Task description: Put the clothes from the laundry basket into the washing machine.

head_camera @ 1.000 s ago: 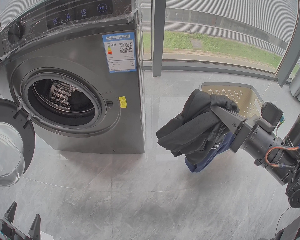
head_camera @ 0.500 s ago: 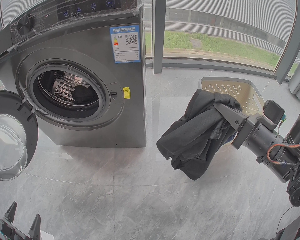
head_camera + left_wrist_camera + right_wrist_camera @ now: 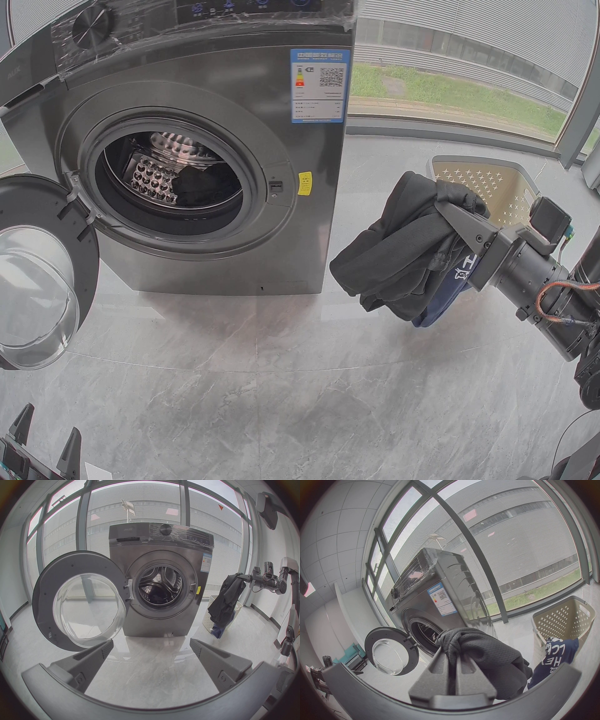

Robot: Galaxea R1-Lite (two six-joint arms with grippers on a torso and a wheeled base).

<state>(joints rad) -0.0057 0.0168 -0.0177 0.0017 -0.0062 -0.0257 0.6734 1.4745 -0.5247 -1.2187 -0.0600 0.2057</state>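
Garment (image 3: 394,256) in and below right gripper (image 3: 445,209)

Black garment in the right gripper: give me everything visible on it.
The black garment is dark, matte, finely textured fabric, bunched and folded. The right gripper is shut on its top fold; the rest hangs free above the floor, in front of the laundry basket. A blue garment shows behind its lower edge; contact unclear.

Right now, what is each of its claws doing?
Left gripper: open, holding nothing.
Right gripper: shut on the black garment.
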